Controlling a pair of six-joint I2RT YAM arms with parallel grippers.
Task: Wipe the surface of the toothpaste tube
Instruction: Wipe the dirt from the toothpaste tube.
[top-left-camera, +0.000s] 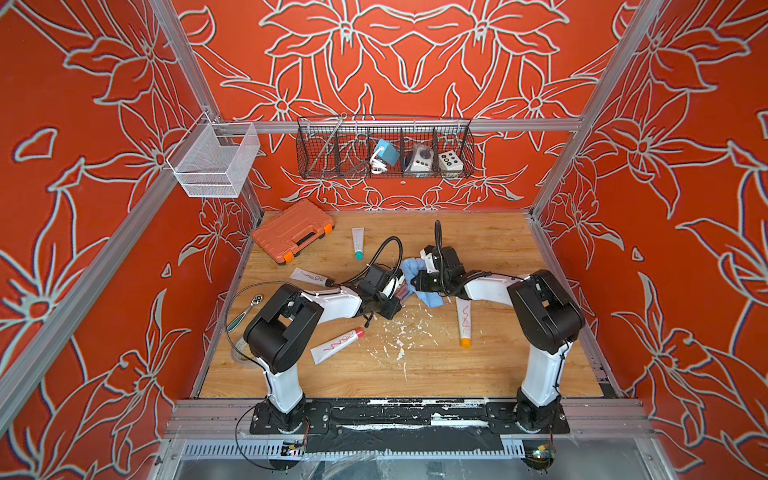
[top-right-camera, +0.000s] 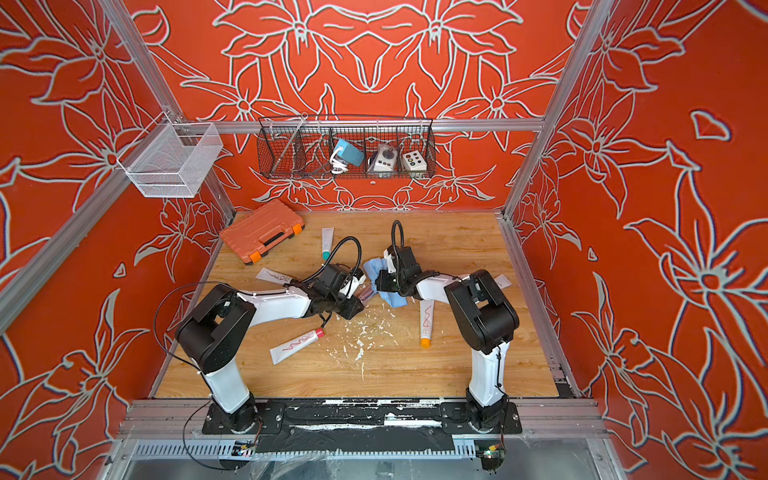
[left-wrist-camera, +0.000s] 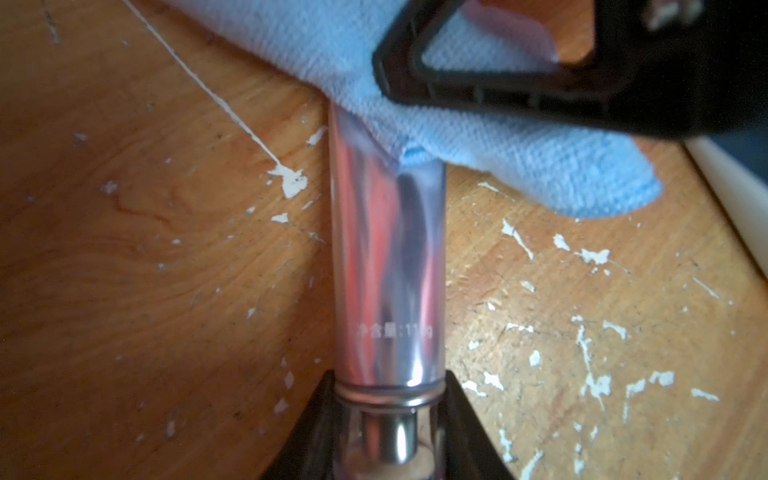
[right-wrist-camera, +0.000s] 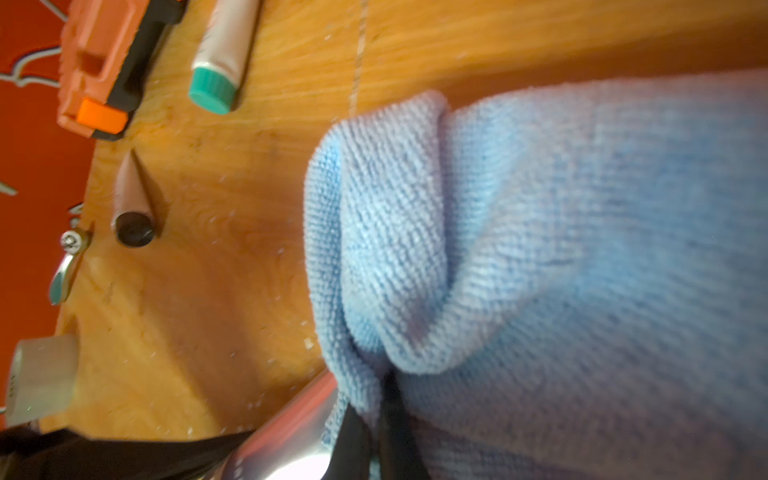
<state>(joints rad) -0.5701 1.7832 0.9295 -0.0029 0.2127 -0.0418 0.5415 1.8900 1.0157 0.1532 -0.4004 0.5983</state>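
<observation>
Silvery toothpaste tube (left-wrist-camera: 388, 257) in left gripper (left-wrist-camera: 390, 419)

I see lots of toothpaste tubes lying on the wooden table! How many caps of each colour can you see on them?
Teal plastic cap: 1
Black plastic cap: 1
Red plastic cap: 1
Orange plastic cap: 1
Total: 4
Not counted: the shiny silver tube gripped in the left end effector.
</observation>
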